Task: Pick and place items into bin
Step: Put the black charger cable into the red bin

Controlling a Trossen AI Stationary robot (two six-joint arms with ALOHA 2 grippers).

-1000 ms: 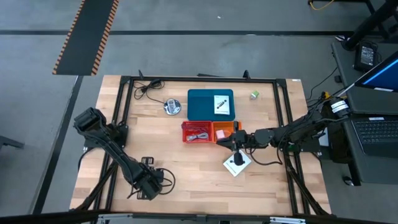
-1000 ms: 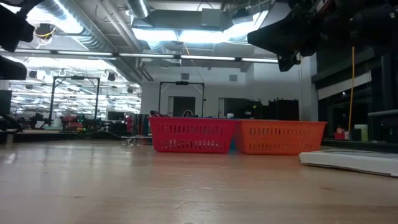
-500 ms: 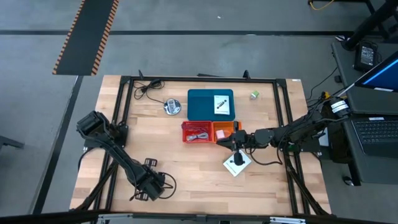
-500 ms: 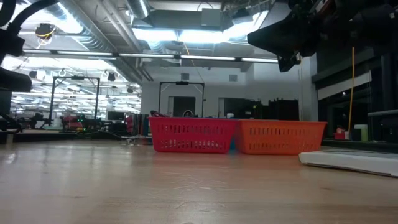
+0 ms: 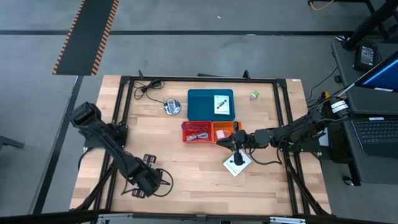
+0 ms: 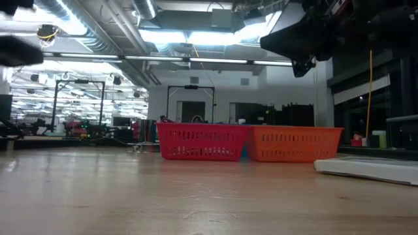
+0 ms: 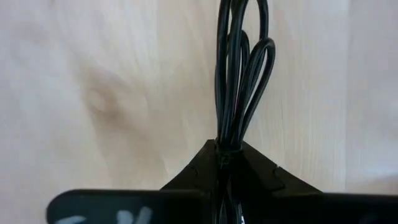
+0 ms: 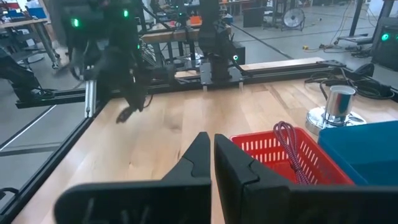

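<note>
A bundle of thin black cable (image 7: 239, 74) lies at the table's near left (image 5: 163, 180), with my left gripper (image 5: 146, 185) shut on it. My right gripper (image 5: 225, 140) hovers shut and empty over the orange bin (image 5: 222, 126), next to the red bin (image 5: 184, 132), which holds a cable (image 8: 287, 144). One white card with a pen shape (image 5: 236, 163) lies flat on the wood near the right gripper. Another card (image 5: 221, 104) rests on the blue lid (image 5: 202, 102). A green cube (image 5: 254, 94) and a second black cable (image 5: 146, 88) sit by the far edge. My left gripper pinches several strands of the looped cable together (image 7: 227, 144) between its two fingers (image 7: 200, 167). The fingers come from above and lie along the loops, which run on past the fingertips over the wood. Whether the bundle is lifted clear, I cannot tell.
A round silver disc (image 5: 171, 107) stands left of the blue lid. A pale cube (image 5: 220, 133) lies in the orange bin. A black frame (image 5: 127, 93) rims the table. Bare wood (image 5: 199, 177) stretches between the two grippers along the near side.
My left arm has kept shifting above the cable at the near left. Its elbow has swung toward the table's left edge, and the gripper has risen slightly with the cable bundle. My right arm has kept still.
</note>
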